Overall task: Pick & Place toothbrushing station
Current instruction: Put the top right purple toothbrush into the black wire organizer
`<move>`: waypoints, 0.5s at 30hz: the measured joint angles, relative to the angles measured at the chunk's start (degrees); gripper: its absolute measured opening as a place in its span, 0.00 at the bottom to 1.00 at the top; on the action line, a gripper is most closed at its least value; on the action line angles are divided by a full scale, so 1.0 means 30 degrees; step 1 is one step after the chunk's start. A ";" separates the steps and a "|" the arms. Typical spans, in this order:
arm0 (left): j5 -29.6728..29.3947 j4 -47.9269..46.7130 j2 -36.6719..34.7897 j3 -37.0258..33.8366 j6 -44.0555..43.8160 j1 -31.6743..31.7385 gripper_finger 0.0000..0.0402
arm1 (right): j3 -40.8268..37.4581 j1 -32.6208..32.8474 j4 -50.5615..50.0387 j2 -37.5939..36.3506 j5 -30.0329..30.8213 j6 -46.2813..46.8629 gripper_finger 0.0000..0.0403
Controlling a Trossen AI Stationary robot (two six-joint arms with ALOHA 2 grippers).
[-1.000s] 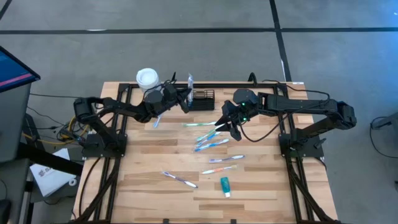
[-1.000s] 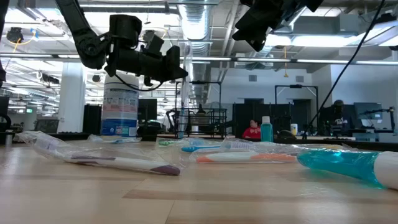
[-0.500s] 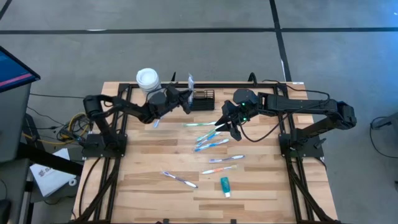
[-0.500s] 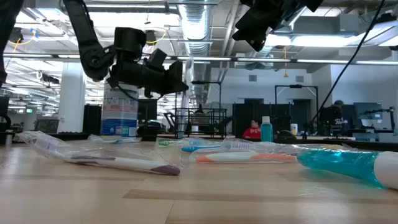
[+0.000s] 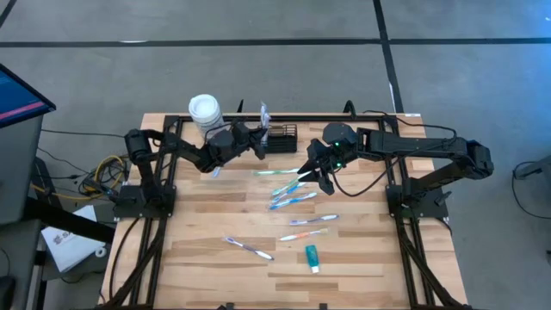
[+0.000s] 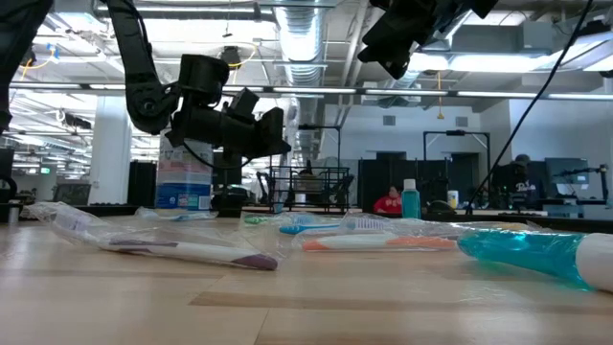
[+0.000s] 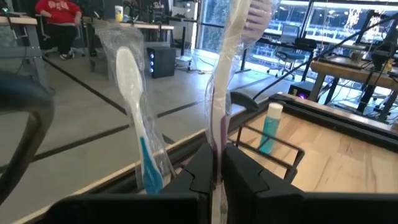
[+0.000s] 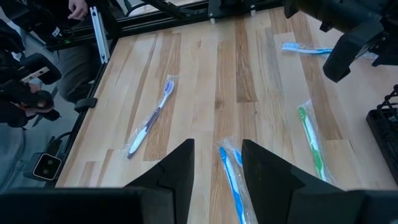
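Toothbrush (image 7: 225, 93) in clear wrap stands upright, bristles skyward, pinched in the closed left gripper (image 7: 217, 171) beside the black wire-mesh basket (image 5: 279, 138) at the table's (image 5: 362, 250) far edge, the basket's long axis running left to right. The right gripper (image 8: 217, 163) hangs parted and empty above scattered wrapped toothbrushes (image 5: 293, 200).

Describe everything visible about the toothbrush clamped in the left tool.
The toothbrush is white-handled with pale purple on its head and lower handle, and is sealed in a clear plastic sleeve. It stands roughly upright, head up, pinched low on the handle between the shut fingers of the left tool. From above it sits at the back of the table, right beside the black wire-mesh basket. A second wrapped toothbrush, white and blue, stands close by; whether they touch is unclear.
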 joint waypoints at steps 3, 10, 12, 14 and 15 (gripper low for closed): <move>0.0003 0.0015 0.0002 -0.0003 -0.0002 0.0000 0.03 | 0.0000 0.0000 -0.0005 0.0000 0.0000 0.0000 0.31; 0.0015 -0.0002 0.0002 -0.0007 -0.0400 0.0000 0.06 | -0.0007 0.0000 0.0000 0.0000 0.0000 0.0000 0.31; 0.0020 -0.0004 0.0002 -0.0006 -0.0410 -0.0007 0.07 | -0.0007 0.0000 0.0000 0.0000 0.0000 0.0000 0.31; 0.0023 -0.0021 0.0002 -0.0004 -0.0410 -0.0007 0.09 | 0.0000 0.0000 0.0000 0.0000 0.0000 0.0000 0.31; 0.0027 -0.0033 0.0002 -0.0002 -0.0410 -0.0007 0.09 | -0.0007 0.0000 0.0000 0.0000 0.0000 0.0000 0.31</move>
